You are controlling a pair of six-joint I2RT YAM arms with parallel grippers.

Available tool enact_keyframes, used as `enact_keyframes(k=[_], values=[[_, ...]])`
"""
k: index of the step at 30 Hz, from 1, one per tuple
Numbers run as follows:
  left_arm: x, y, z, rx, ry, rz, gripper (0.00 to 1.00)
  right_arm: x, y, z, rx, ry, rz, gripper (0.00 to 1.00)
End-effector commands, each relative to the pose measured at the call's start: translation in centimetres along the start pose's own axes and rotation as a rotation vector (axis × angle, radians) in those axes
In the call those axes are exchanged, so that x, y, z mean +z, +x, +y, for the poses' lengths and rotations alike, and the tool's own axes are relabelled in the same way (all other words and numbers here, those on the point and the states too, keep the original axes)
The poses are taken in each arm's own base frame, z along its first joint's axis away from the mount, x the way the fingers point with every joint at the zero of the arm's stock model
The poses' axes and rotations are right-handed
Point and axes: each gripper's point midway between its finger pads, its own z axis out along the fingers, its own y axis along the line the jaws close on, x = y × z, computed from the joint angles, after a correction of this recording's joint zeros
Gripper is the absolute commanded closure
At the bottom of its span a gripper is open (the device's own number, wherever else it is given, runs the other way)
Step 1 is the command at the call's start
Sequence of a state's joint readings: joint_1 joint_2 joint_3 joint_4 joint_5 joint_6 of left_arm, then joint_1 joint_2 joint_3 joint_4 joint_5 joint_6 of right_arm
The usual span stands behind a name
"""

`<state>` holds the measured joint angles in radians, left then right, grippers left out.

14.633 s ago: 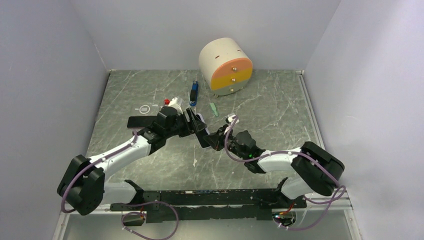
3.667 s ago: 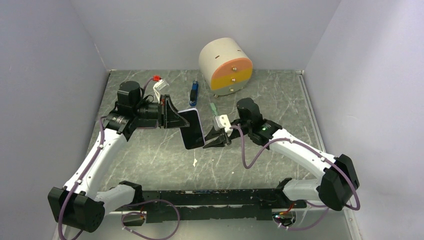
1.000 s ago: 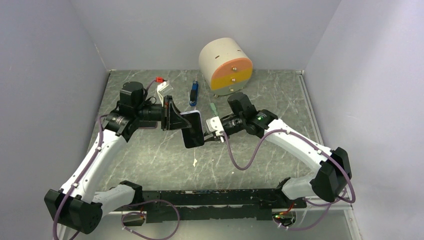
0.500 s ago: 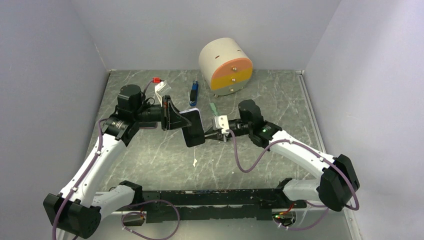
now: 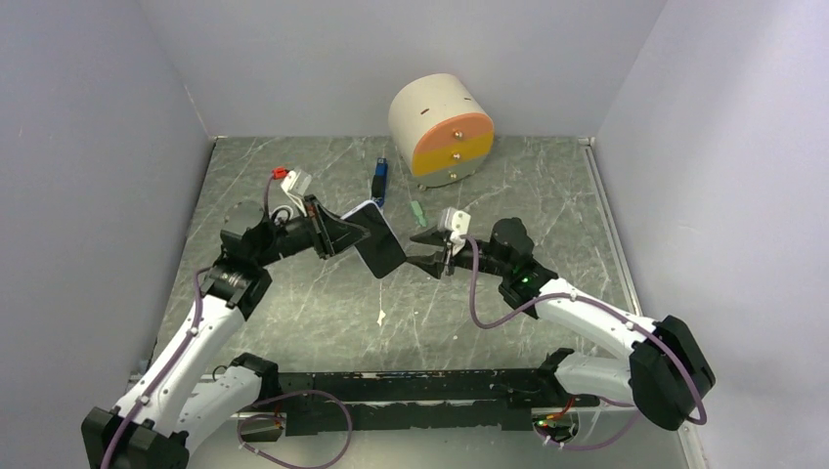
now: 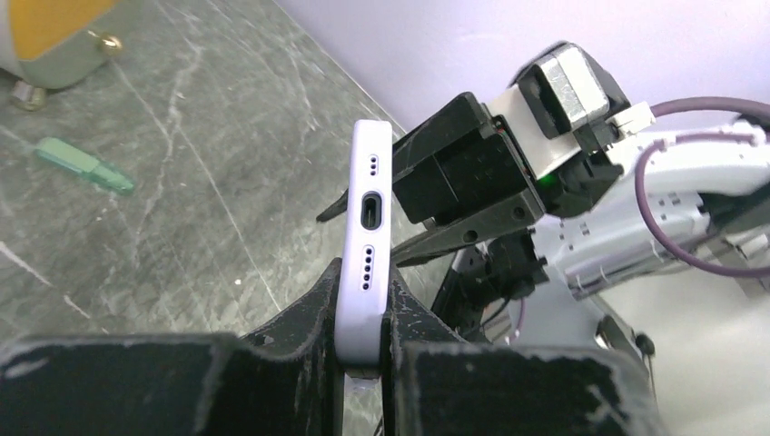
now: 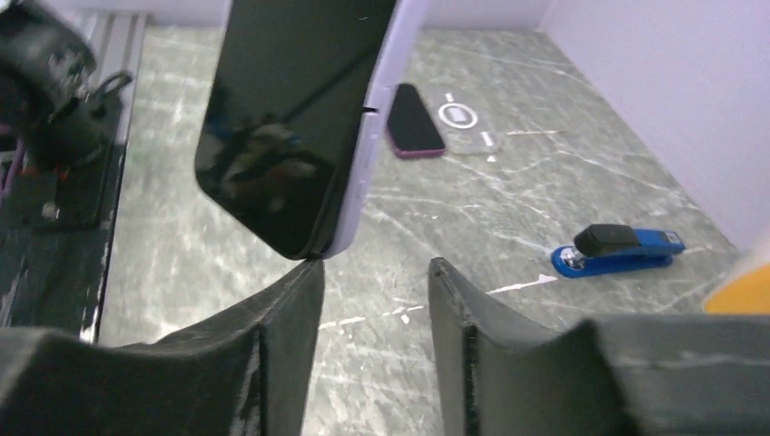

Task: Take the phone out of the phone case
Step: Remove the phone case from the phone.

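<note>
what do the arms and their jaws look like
The left arm and right arm both have white links with black joints and a purple cable looped alongside. The jaws are black, wedge-shaped and scuffed. Each wrist carries a small white camera block. The right arm also shows a green light.

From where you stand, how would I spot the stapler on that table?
Find the big cream drum with the orange-and-yellow face at the back of the grey marble table. Just left of its base lies a small blue stapler with a black top, darker and bulkier than the thin green plastic piece.
</note>
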<state>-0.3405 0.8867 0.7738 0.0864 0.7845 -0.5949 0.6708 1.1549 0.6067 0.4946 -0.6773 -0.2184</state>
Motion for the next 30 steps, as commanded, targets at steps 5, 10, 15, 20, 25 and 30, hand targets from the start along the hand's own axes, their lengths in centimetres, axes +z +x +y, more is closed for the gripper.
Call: enact_keyframes(k=[5,10,15,20,25,30], values=[[-2.0,-4.4,0.5,-0.007,-0.149,-0.333,0.97,-1.8,-5.5,-3.9,0.189,0.297,-0.21,0.35],[-2.6,-4.7,1.7,-0.054,-0.181,-0.43,0.97,-2.4,-6.7,-4.0,0.4,0.334,-0.339,0.28],[-3.0,-5.4,2.2,-0.086,-0.191,-0.511,0.97,-1.7,-7.4,-3.2,0.636,0.273,-0.421,0.28],[-2.9,-5.9,2.4,-0.129,-0.166,-0.567,0.98,-0.1,-6.0,-2.8,0.799,0.219,-0.391,0.3],[-2.7,-6.2,2.4,-0.168,-0.131,-0.598,0.97,0.8,-6.2,-2.1,0.881,0.155,-0.413,0.36],[-2.2,-6.3,2.2,-0.175,-0.108,-0.585,0.97,1.2,-6.8,-1.8,0.904,0.11,-0.428,0.4]])
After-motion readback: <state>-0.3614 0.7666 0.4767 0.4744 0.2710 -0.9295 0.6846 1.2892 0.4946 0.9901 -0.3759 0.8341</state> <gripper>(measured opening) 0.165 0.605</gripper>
